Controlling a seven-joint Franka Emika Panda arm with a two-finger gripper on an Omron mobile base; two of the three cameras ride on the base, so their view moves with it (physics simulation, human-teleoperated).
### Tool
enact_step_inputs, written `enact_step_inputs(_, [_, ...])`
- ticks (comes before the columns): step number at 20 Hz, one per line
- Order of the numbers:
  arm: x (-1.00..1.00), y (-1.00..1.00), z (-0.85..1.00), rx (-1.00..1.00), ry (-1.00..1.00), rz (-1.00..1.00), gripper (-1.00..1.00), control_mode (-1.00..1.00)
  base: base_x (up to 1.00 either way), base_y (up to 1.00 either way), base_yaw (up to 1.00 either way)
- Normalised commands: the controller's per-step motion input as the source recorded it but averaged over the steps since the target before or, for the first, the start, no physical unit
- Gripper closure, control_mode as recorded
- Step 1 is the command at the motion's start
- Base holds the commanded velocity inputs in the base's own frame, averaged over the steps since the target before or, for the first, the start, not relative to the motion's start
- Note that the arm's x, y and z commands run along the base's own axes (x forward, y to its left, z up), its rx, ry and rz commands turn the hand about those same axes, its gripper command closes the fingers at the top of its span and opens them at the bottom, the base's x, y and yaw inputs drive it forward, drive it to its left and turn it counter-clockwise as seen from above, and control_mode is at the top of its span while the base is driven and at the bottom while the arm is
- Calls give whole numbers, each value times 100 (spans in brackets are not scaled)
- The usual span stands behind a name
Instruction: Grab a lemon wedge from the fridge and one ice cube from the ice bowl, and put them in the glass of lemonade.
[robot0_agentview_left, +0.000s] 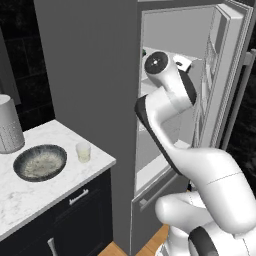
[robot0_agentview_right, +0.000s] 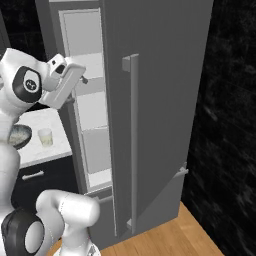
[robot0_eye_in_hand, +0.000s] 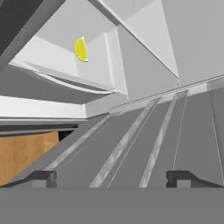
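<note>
Lemon wedge: tiny bright yellow wedge (robot0_eye_in_hand: 80, 48), lying on a white shelf deep inside the open fridge, well ahead of the end effector.
Handling: likely light, soft and juicy, slippery on the cut faces; best pinched across the firmer rind, gently, to avoid squashing.
End effector: two dark fingertips (robot0_eye_in_hand: 112, 178) spread to full width, nothing between them, aimed into the fridge interior along the door's ribbed inner face.
Fridge: tall flat grey fridge (robot0_agentview_right: 165, 90) with long vertical bar handle, door swung open, white inside with clear shelves.
Ice bowl: wide shallow round bowl with dark grey rim and speckled whitish inside (robot0_agentview_left: 40, 161), resting on the white marble tabletop (robot0_agentview_left: 30, 195); individual cubes too small to tell apart.
Glass of lemonade: small clear tumbler of pale yellowish liquid (robot0_agentview_left: 83, 151), standing just beside the bowl, apart from it.
Cylinder: tall white dotted cylinder (robot0_agentview_left: 9, 125) behind the bowl.
Count: one wedge, one bowl, one glass, one cylinder, one fridge.
Progress: wedge not yet taken; approach stage, by the look of it.
</note>
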Motion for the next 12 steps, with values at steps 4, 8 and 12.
enact_step_inputs(4, [1,-64,-14,0,0,-14,-100,-100,0,0,0])
enact_step_inputs(8, [16,-49,-28,-3,2,-14,-100,-100,0,0,0])
enact_step_inputs(12, [15,-56,-26,-3,4,-15,-100,-100,0,0,0])
